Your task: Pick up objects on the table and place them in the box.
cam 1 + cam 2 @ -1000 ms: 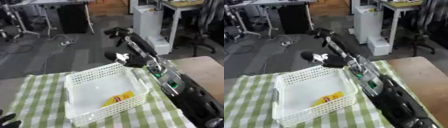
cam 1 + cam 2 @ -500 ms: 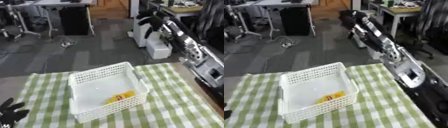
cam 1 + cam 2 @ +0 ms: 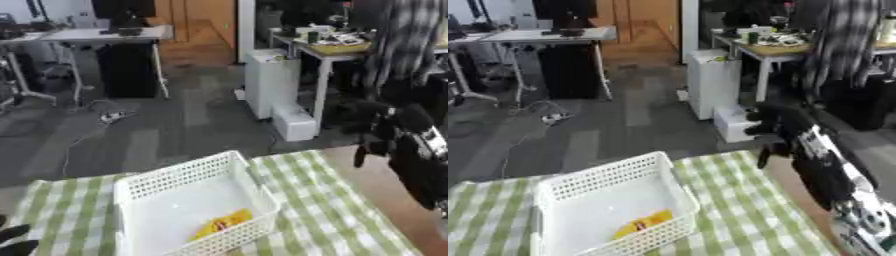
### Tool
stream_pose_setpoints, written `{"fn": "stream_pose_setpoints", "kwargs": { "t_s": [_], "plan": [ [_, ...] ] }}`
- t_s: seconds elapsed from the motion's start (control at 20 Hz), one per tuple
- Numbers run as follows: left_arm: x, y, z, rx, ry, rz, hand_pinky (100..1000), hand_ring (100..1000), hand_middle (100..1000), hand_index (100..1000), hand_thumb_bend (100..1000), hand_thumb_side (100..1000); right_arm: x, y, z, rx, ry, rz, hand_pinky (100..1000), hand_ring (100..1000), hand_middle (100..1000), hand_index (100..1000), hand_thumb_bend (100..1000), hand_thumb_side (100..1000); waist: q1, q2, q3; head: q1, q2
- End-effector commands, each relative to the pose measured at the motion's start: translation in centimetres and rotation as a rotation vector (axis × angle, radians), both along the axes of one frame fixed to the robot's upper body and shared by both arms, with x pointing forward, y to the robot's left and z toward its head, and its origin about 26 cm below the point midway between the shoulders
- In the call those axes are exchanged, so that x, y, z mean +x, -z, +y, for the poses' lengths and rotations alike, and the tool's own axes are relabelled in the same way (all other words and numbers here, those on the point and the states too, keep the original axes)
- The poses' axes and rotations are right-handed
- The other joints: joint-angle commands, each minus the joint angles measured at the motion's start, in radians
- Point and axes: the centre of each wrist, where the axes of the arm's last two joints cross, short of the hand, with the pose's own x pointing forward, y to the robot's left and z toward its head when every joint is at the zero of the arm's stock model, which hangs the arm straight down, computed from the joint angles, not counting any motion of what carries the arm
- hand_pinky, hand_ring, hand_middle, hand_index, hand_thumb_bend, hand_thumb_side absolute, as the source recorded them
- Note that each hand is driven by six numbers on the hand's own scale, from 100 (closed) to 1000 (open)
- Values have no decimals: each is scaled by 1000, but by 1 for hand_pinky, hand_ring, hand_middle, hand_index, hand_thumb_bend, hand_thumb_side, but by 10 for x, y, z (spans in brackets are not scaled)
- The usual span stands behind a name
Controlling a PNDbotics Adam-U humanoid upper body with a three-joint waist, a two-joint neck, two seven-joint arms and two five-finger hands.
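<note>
A white slatted basket (image 3: 179,180) stands on the green-and-white checked cloth (image 3: 324,200). Inside it, near the front right, lies a yellow object (image 3: 223,224). My right hand (image 3: 779,124) hangs in the air to the right of the basket, over the table's right edge; it is blurred, its fingers droop and hold nothing. The black right forearm (image 3: 824,172) runs down to the lower right corner. Only the dark fingertips of my left hand (image 3: 16,239) show, at the lower left corner, straight and empty.
Bare brown tabletop (image 3: 376,185) shows right of the cloth. Beyond the table are a grey floor, a white cabinet (image 3: 269,82), desks and a person in a plaid shirt (image 3: 398,40) at the far right.
My right hand has left the basket's far right corner, swung up high, then come down to the right, beside the table's edge. The basket has stayed put; the camera has shifted.
</note>
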Motion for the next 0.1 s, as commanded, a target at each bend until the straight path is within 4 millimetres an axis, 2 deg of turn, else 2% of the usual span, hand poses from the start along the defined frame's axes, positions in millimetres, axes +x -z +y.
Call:
{"fn": "stream_pose_setpoints", "kwargs": {
  "t_s": [0.05,0.1],
  "plan": [
    [-3,-13,3,18,1,-41,773,706,733,942,431,761,-10,21,-3,126,44,10,326,702,716,848,656,729,-5,-2,-5,-21,-58],
    [-4,-13,2,18,4,-42,773,706,733,942,431,761,-13,31,-3,161,60,24,326,702,716,848,656,729,-6,0,-6,-24,-68]
  ]
}}
